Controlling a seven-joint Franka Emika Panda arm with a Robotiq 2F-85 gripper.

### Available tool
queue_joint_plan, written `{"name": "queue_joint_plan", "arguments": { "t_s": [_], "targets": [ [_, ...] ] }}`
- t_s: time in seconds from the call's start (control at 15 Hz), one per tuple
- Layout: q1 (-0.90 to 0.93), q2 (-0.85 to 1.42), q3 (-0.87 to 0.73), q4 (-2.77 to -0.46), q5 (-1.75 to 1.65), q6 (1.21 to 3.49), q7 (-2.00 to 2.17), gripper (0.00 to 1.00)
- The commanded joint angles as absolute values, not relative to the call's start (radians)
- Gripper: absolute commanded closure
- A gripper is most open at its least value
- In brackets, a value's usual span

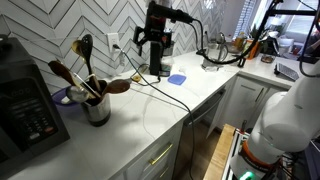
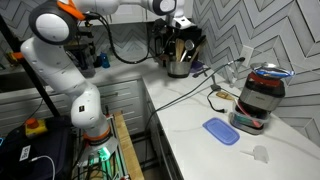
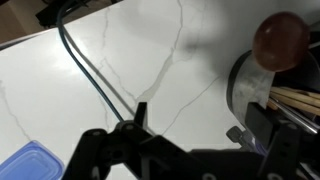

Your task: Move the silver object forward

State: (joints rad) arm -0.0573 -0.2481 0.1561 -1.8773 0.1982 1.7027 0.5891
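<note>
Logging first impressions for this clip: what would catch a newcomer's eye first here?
The shiny silver crock, stuffed with wooden spoons, stands on the white counter beside a black appliance. In an exterior view, the white robot arm arches toward the counter's far end, and a flat blue piece lies alone nearer the camera.

White marble counter (image 1: 205, 100), black cable (image 3: 92, 75), blue lid (image 2: 220, 130), herringbone tile backsplash (image 1: 60, 25)

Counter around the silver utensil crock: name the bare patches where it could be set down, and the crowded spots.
Free: the white counter between the silver crock and the blue lid, crossed only by a black cable; also the strip along the front edge. Crowded: the crock sits close to the black appliance.
</note>
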Motion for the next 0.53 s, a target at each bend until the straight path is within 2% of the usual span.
{"name": "queue_joint_plan", "arguments": {
  "t_s": [0.0,0.2,0.27,0.47],
  "targets": [
    [-0.001,-0.086,0.182,-1.749,0.170,1.718,0.676,0.00],
    [0.040,-0.017,0.157,-1.696,0.215,1.648,0.536,0.00],
    [0.046,-0.055,0.158,-1.747,0.191,1.708,0.618,0.00],
    [0.055,-0.013,0.149,-1.710,0.197,1.683,0.562,0.00]
  ]
}}
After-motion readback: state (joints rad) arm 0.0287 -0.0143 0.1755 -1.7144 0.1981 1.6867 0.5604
